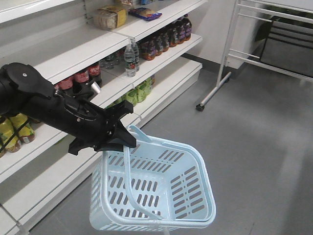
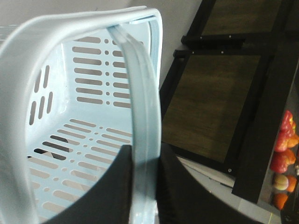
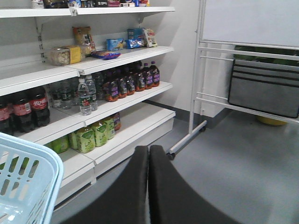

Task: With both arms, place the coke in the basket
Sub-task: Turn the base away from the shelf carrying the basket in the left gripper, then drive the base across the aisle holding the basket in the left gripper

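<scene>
Our left gripper (image 2: 145, 151) clamps the basket (image 1: 166, 143) by its handle (image 2: 140, 93); our right gripper (image 3: 148, 149) is pressed together, empty. The shelved coke (image 3: 39, 105) shows red labels, script unreadable.

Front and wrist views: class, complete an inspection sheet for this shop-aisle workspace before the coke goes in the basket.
Surface: grey floor; white shelves.
Job's things: coke upright on shelf; basket held tilted by one handle, nothing seen inside.
Clutter: water bottles, green bottles, dark juice bottles, snack packs.
Grippers: left gripper shut on handle; right gripper shut, empty.
Cables: dark strands by left arm; cannot tell.
Surroundings: wheeled white frame, grey panel.
</scene>
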Robot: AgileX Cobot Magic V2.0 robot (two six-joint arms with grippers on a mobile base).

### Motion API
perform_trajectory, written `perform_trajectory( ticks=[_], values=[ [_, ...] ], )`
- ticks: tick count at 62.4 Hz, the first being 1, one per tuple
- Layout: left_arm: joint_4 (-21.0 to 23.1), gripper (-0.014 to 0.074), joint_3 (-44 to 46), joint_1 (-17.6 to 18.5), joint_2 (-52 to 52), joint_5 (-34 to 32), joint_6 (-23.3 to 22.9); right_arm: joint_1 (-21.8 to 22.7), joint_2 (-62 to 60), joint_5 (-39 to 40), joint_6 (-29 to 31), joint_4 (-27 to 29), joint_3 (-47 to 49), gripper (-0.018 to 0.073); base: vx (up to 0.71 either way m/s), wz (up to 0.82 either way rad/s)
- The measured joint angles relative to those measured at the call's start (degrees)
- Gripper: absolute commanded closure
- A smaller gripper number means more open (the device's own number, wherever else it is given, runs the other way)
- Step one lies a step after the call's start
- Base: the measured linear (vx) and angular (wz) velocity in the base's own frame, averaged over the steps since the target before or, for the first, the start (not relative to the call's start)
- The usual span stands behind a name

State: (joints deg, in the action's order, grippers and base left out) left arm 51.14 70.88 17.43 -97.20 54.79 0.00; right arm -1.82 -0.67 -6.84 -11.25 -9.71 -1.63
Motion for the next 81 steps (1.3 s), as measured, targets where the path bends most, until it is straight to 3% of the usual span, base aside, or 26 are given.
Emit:
perform_trajectory(
  ticks=[81],
  values=[
    [0.00,0.0601,0.00,0.00,0.00,0.00,0.00,0.00,0.00,0.00,0.00,0.00,0.00,0.0569,-0.01,-0.33]
  ],
)
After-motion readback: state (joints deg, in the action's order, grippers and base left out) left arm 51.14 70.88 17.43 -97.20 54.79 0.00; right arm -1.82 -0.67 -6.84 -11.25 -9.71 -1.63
